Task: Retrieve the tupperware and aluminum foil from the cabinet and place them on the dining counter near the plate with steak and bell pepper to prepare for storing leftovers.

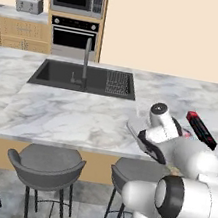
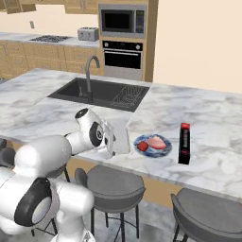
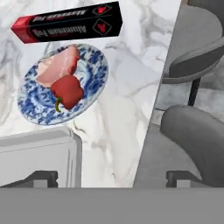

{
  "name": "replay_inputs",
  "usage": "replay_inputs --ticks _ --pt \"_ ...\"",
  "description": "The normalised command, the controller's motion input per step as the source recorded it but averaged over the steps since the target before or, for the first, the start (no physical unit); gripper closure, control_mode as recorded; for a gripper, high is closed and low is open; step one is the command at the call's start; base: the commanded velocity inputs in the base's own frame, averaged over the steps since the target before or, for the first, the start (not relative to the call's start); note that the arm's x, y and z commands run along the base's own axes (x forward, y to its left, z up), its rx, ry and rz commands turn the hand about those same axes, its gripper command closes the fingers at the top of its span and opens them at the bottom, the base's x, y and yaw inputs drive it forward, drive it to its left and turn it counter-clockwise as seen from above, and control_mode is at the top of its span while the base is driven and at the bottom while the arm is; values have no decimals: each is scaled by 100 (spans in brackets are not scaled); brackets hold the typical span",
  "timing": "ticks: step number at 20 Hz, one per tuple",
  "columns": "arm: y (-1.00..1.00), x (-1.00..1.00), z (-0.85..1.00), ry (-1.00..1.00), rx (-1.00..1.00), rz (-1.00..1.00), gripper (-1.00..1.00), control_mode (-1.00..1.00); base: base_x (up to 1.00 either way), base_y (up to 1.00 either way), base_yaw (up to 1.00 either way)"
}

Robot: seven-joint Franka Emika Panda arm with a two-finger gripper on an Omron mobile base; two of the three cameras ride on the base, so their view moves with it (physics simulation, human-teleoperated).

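Observation:
The tupperware [image 3: 39, 155], a pale grey shallow container, lies flat on the dining counter [image 3: 124, 109] close to its front edge. Just beyond it stands the blue patterned plate [image 3: 94, 83] with steak and a red bell pepper. The aluminum foil [image 3: 65, 22], a black box with one red end, rests past the plate. My gripper [image 3: 111, 178] hovers open, one fingertip [image 3: 43, 177] over the tupperware's near edge and the other out past the counter edge. From the right base view the tupperware [image 2: 122, 134], plate [image 2: 152, 144] and foil [image 2: 184, 142] sit in a row, with the gripper [image 2: 113, 142] at the tupperware.
A black sink [image 1: 61, 74] with a tall faucet [image 1: 86, 61] is set into the counter's far side. Grey round stools [image 1: 45, 163] stand below the front edge, right under the hand [image 3: 192, 127]. Oven, microwave and toaster line the back wall.

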Motion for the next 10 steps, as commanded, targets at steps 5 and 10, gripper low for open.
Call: replay_inputs --ticks 5,10 --pt "7 -80 100 -51 0 4 -100 -100 0 0 0" --pt "16 -78 100 -39 -4 7 -100 -100 0 0 0"
